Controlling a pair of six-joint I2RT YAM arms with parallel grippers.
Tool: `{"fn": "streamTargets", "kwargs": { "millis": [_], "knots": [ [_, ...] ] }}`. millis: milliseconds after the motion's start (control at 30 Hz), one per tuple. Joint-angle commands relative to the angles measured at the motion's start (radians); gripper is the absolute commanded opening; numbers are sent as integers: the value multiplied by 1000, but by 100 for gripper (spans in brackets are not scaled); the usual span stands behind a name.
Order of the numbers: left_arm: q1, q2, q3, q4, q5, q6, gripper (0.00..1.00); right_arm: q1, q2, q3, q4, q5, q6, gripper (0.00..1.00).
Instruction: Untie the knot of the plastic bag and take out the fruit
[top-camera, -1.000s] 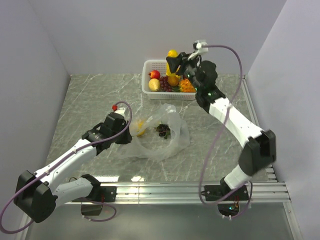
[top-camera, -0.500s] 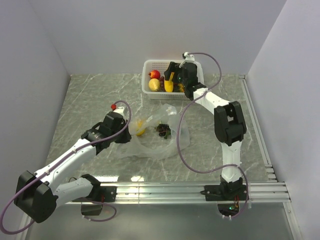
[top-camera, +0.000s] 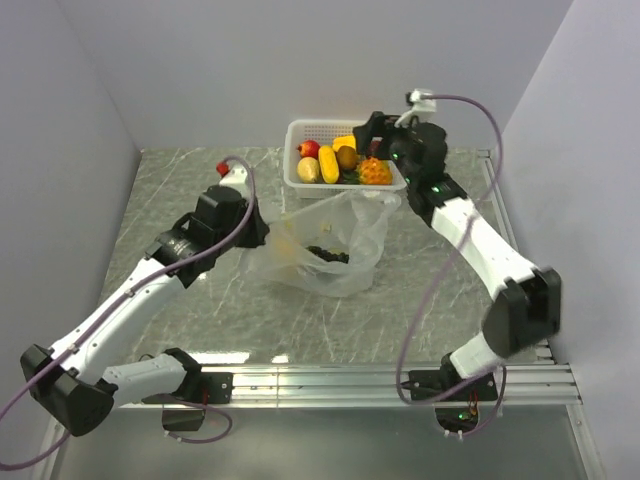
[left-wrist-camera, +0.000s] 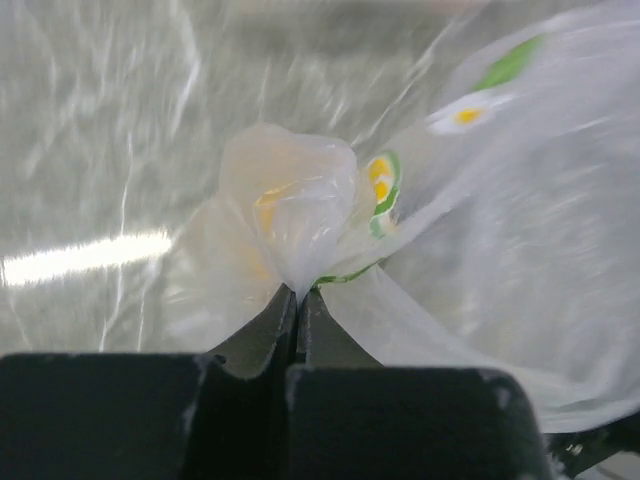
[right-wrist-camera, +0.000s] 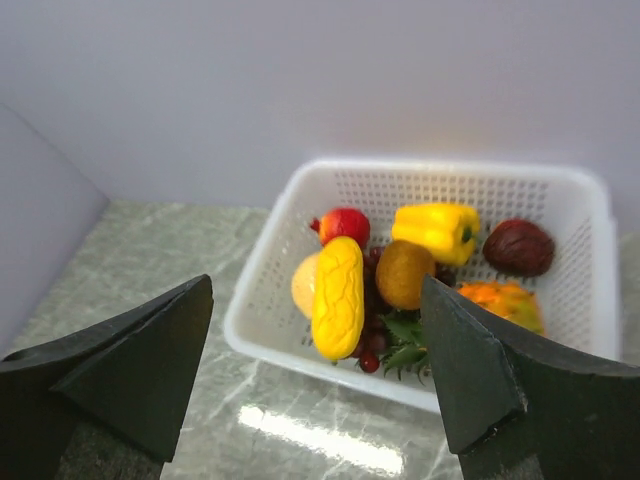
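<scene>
You have one white basket (right-wrist-camera: 575, 200) just ahead of your right gripper (right-wrist-camera: 313, 300). It holds eight pieces of toy fruit:
- one red fruit (right-wrist-camera: 342, 225)
- one long yellow ridged fruit (right-wrist-camera: 338, 297)
- one pale yellow round fruit (right-wrist-camera: 303, 285)
- one brown kiwi (right-wrist-camera: 405, 273)
- one yellow bell pepper (right-wrist-camera: 435, 228)
- one dark reddish-brown round fruit (right-wrist-camera: 518, 247)
- one orange knobbly fruit (right-wrist-camera: 503, 300)
- one bunch of dark grapes (right-wrist-camera: 372, 345)

You have one plastic bag (left-wrist-camera: 520, 260), at your left gripper (left-wrist-camera: 297, 300). Inside it you can count one dark grape bunch (top-camera: 327, 257). A yellowish patch (top-camera: 289, 250) on the side nearer that gripper is too faint to count for certain.
</scene>
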Motion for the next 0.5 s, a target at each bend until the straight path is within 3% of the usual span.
{"fn": "streamTargets", "kwargs": {
  "millis": [0,100,267,467],
  "knots": [
    [-147,11,174,-36,-129,49,1,-3,-181,-117,-36,-7,-39,90],
    [-223,24,186,-59,-163,16,1,1,-325,-226,-63,-41,-34,89],
    [-223,-12,-76,-16,-127,-136,1,70,-523,-326,-163,-120,-66,86],
    [-223,-58,-271,28,-146,-266,1,345,-588,-375,-243,-134,-129,77]
  ]
}}
